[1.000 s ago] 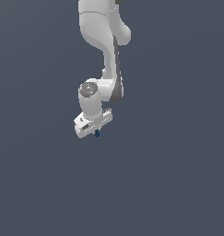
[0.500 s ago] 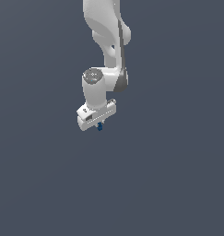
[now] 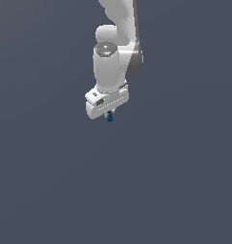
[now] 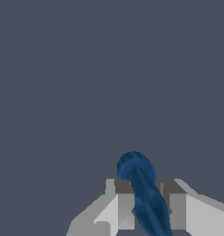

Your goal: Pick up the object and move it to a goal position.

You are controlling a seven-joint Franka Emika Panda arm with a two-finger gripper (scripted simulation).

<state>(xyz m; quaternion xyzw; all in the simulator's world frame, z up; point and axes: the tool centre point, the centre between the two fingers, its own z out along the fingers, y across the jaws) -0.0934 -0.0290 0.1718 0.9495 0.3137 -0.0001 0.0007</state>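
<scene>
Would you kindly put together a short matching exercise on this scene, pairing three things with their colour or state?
Column one:
1. the object
2. the gripper
3. the arm

Column two:
A. white, reaching down from the top of the exterior view
B. dark blue, sticking out past the fingertips
C. closed on something, with a grey finger on each side of it

Right pairs: 1-B, 2-C, 3-A.
</scene>
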